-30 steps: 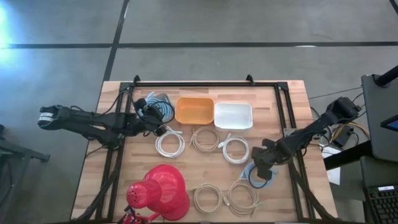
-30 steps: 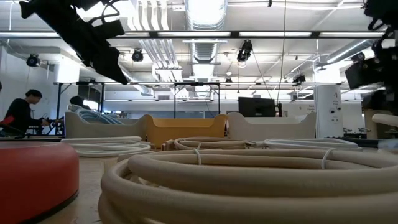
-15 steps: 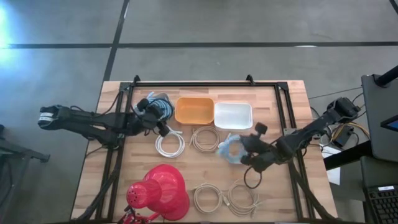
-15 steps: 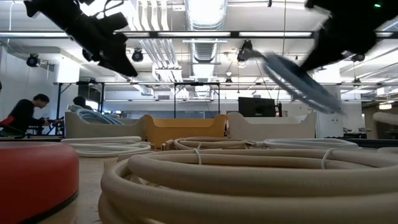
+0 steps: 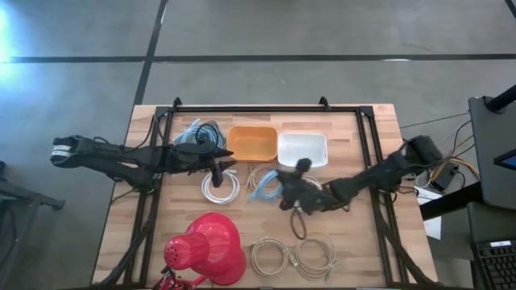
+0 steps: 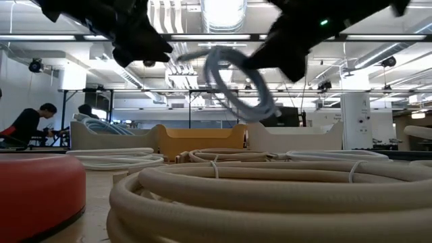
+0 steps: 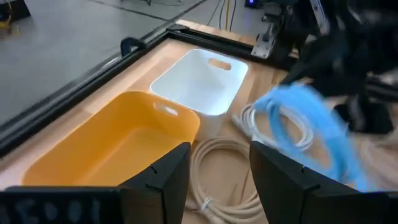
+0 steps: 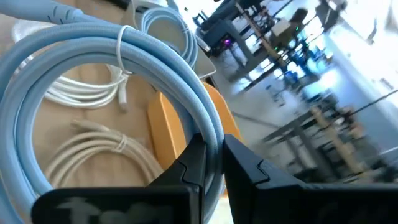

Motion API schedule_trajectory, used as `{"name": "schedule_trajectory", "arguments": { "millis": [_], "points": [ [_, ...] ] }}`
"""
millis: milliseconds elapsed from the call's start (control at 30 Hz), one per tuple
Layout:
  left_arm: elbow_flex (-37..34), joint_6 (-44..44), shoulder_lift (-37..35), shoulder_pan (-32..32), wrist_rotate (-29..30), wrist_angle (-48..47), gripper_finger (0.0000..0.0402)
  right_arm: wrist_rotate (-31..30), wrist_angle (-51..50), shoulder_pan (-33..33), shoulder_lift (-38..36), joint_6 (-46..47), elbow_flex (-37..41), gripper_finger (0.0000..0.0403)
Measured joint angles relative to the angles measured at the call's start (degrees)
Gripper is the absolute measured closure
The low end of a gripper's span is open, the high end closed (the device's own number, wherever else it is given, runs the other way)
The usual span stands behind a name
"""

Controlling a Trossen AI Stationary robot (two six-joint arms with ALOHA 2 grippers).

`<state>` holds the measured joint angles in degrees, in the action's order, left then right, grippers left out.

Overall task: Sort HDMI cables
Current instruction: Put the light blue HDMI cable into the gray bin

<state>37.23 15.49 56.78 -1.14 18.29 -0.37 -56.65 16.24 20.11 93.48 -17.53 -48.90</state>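
Orange bin (image 5: 251, 142) and white bin (image 5: 302, 149) sat empty. Right gripper (image 5: 286, 189) pinched a light blue HDMI coil (image 5: 265, 187), tilted above the table centre. Left gripper (image 5: 224, 158) hung parted beside the orange bin.

Two dark fingers (image 7: 163, 180) of the left gripper (image 7: 217, 180) are seen spread apart above a beige cable coil (image 7: 227, 177). An orange plastic bin (image 7: 118, 146) sits beside a white plastic bin (image 7: 199, 81). A light blue cable coil (image 7: 311, 134) is held aloft by a dark arm (image 7: 348, 56).
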Motion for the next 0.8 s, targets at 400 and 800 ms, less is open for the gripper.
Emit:
{"name": "schedule_trajectory", "arguments": {
  "millis": [400,800],
  "points": [
    [-0.02,7.55,7.62,0.01,-1.02,0.77,0.0225,-4.09,0.4,-5.45,22.14,-22.05,-22.17,0.0374],
    [0.15,6.82,16.34,0.01,-1.48,0.55,0.0225,-13.0,0.14,-6.35,31.32,-31.5,-29.3,0.0374]
  ]
}}
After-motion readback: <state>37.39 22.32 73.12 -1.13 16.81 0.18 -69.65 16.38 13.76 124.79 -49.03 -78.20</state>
